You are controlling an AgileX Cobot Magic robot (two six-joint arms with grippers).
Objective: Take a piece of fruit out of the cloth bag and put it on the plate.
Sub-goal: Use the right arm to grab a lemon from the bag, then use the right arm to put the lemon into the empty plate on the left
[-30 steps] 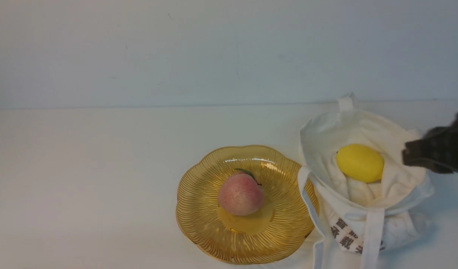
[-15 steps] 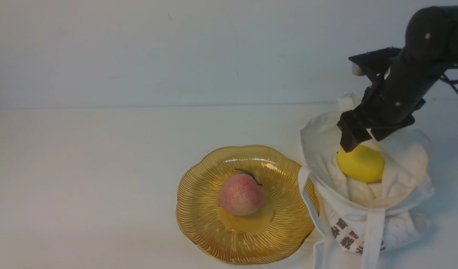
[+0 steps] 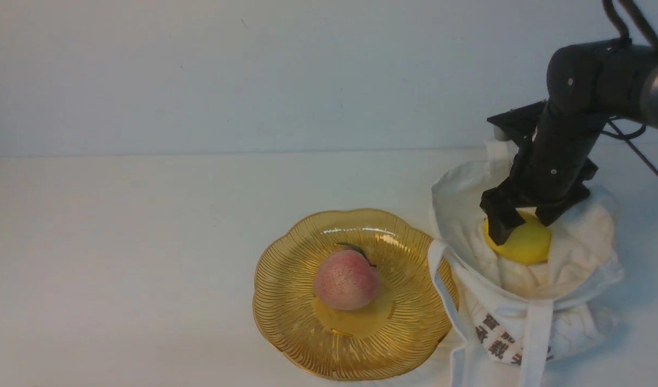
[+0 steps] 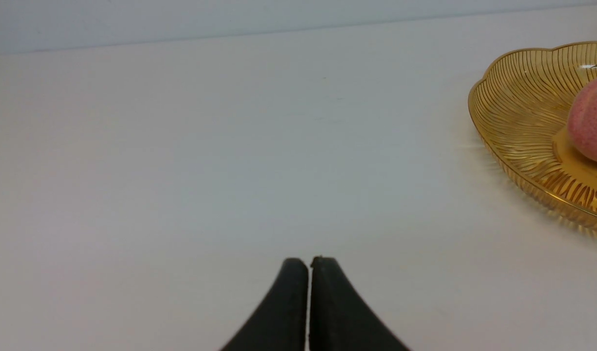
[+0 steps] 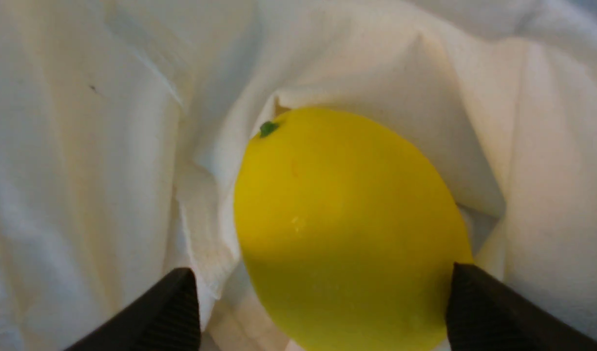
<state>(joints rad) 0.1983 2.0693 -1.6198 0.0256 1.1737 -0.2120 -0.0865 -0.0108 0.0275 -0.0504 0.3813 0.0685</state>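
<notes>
**A:** Nearest us, the left gripper [image 4: 309, 265] is resting with its jaws pressed together over bare table. It's holding nothing and is well apart from the bag.

**B:** Lower centre of the front frame, we're noting the plate [image 3: 291, 301] carrying the peach [image 3: 345, 279].

**A:** Lower right, the cloth bag [image 3: 457, 204] is slumping open. The lemon [image 3: 525, 244] is lying in its mouth, cradled by folds.

**B:** Just behind and above it, the right gripper [image 3: 522, 228] is hanging with its jaws spread wide, one finger on each side of the lemon. We can't tell whether they're touching it, and nothing is gripped yet.

**A:** In the wrist view the lemon's long axis is running at a slant to the line between the fingers. We're judging that the right arm is the one placed to take it, closing across the narrower girth. On that skew the lemon could roll.
</notes>
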